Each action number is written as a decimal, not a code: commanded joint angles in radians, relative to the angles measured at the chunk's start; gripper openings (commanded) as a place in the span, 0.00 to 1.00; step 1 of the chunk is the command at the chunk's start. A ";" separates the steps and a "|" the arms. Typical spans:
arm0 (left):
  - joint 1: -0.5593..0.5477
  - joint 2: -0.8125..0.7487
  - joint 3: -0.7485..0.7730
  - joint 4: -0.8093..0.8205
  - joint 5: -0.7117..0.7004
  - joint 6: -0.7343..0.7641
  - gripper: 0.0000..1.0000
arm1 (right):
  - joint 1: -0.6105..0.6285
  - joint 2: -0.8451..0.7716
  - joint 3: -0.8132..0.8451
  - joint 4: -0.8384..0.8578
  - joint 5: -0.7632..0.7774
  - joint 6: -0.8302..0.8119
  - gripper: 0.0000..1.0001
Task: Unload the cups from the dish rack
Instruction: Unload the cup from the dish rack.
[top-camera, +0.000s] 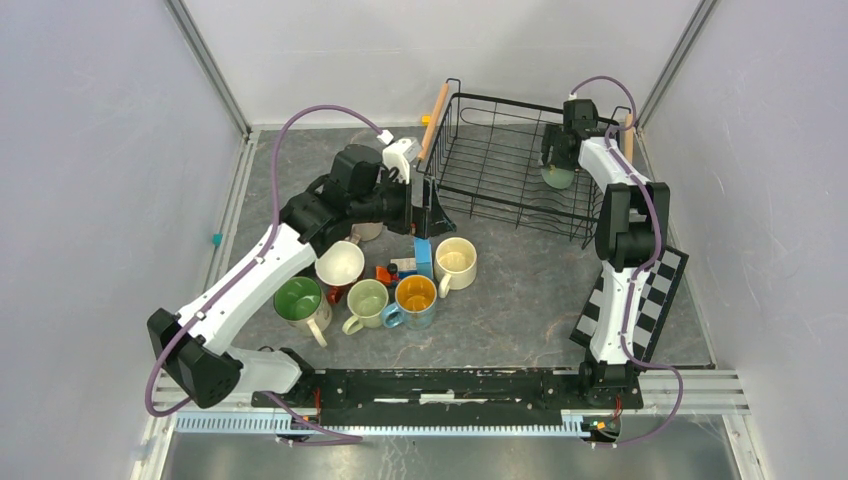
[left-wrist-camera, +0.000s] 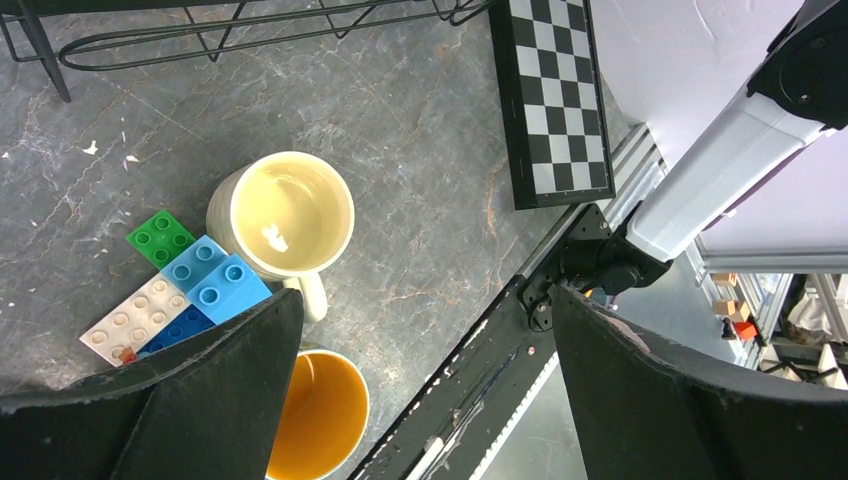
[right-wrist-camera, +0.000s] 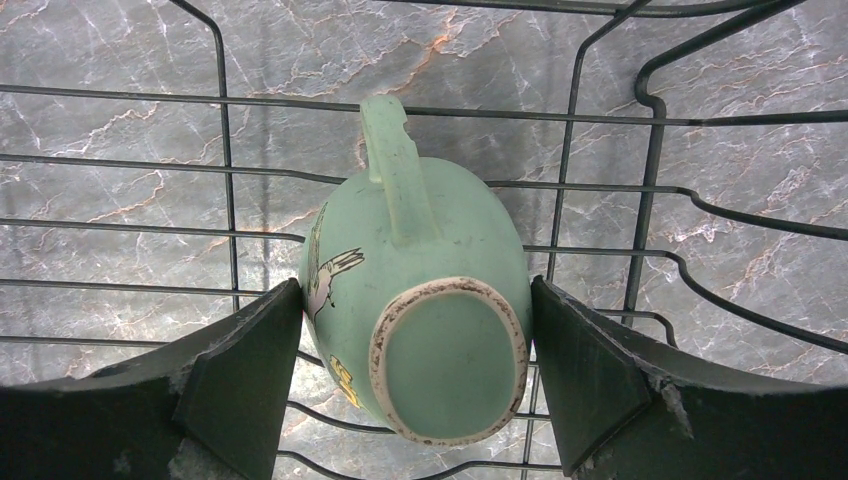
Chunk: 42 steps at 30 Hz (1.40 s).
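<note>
The dish rack (top-camera: 520, 105) of black wire stands at the back. In its right end a pale green cup (top-camera: 557, 178) lies on its side. In the right wrist view this cup (right-wrist-camera: 420, 240) shows its base and handle, and my right gripper (right-wrist-camera: 417, 300) is shut on it, one finger against each side. My left gripper (top-camera: 426, 212) hangs open and holds nothing, just left of the rack. Below it sit a cream cup (left-wrist-camera: 290, 215) and a cup with a yellow inside (left-wrist-camera: 320, 415). Several unloaded cups (top-camera: 366, 302) stand grouped on the table.
A cluster of toy blocks (left-wrist-camera: 190, 280) lies among the cups on the table. A checkerboard (top-camera: 650, 300) lies at the right beside the right arm. Rack wires (right-wrist-camera: 650, 180) surround the green cup closely.
</note>
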 joint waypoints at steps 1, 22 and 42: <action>-0.003 0.015 0.004 0.060 0.024 -0.029 1.00 | 0.004 -0.046 0.013 0.028 -0.059 0.023 0.51; 0.017 0.191 0.094 0.275 0.012 -0.335 1.00 | 0.004 -0.143 0.026 0.022 -0.147 0.063 0.42; 0.129 0.474 0.433 0.260 -0.014 -0.445 1.00 | 0.007 -0.279 -0.105 0.300 -0.594 0.220 0.41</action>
